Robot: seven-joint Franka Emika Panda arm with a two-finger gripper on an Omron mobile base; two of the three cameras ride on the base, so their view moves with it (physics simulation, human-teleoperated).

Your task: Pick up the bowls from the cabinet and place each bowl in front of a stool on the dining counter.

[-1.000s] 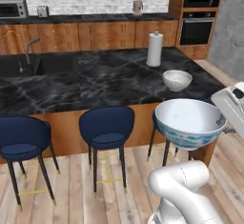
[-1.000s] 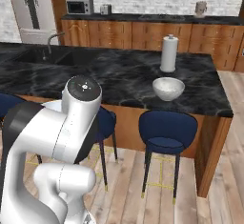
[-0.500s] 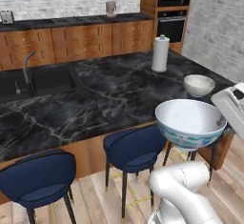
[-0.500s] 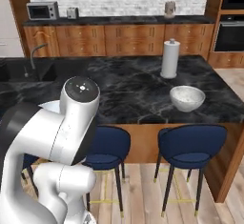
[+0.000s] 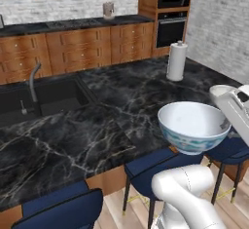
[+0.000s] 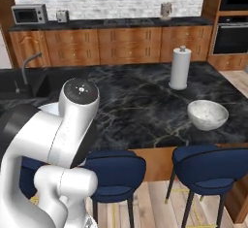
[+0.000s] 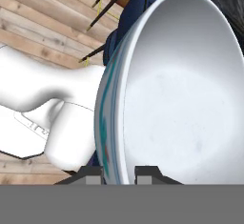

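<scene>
- Left base view: the white arm is rising from the lower right, its elbow bending low in front of the stools (image 5: 151,167), and its hand is reaching in from the right edge. The claw itself is showing at the right rim of the blue-patterned bowl (image 5: 193,126), which is hanging upright in the air over the near edge of the black marble worktop (image 5: 87,130), above a stool seat. A paper towel roll (image 5: 176,61) is standing upright farther back on the worktop, and the sink (image 5: 41,96) with its curved faucet (image 5: 33,79) is sitting at the left.
- Right base view: the arm's big rounded joint is filling the lower left. The marbled grey bowl (image 6: 208,114) is resting on the worktop near its front edge, in front of the right-hand stool (image 6: 209,171) and well apart from the paper towel roll behind it. A second stool (image 6: 114,171) is standing just left of that one.
- Hand view: the claw (image 7: 119,173) is clenching the rim of the blue-patterned bowl, one fingertip (image 7: 93,173) sitting outside the wall and the other inside. The bowl's white inside is facing the camera, with wooden floor (image 7: 43,23) and a stool's dark legs lying beyond it.
</scene>
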